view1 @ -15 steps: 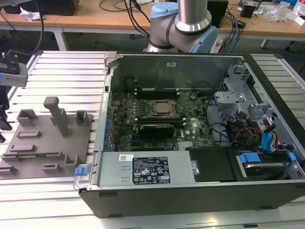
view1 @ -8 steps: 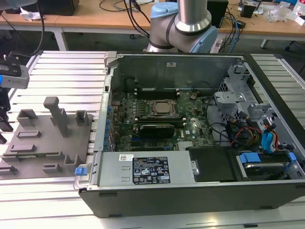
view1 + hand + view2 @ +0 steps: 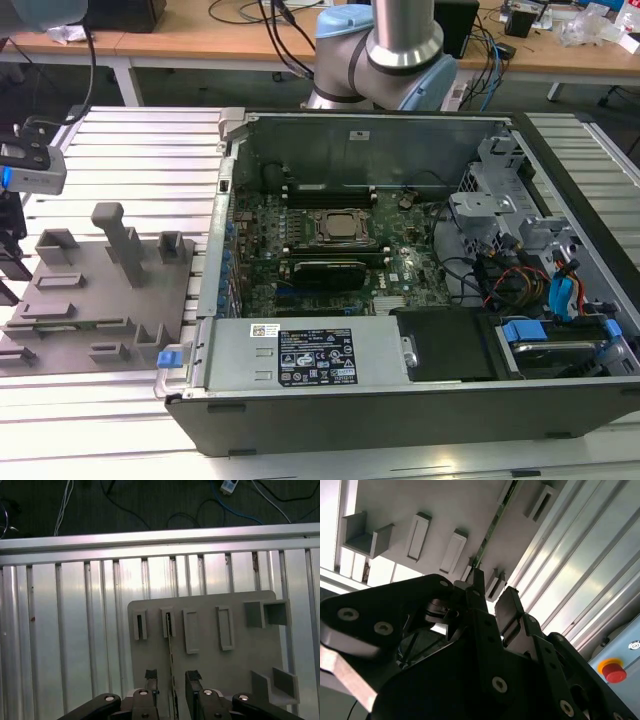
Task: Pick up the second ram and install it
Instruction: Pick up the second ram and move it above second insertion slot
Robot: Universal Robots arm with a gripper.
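The second ram [image 3: 171,645] is a thin green stick standing on its edge in a slot of the grey fixture plate [image 3: 210,670]. In the second wrist view the ram [image 3: 490,532] shows as a narrow green line across that plate [image 3: 445,505]. My gripper [image 3: 171,677] is open and is still well above the ram, which is not yet between its black fingers. My gripper [image 3: 492,597] hangs well above the plate, not closed on anything.
The fixture plate [image 3: 110,300] lies on a slatted aluminium table [image 3: 75,630], at the exterior view's left of the open computer case [image 3: 350,360]. The green motherboard [image 3: 400,270] lies inside the case. A red stop button [image 3: 611,670] sits off the table's side. Cables lie on the floor [image 3: 150,505].
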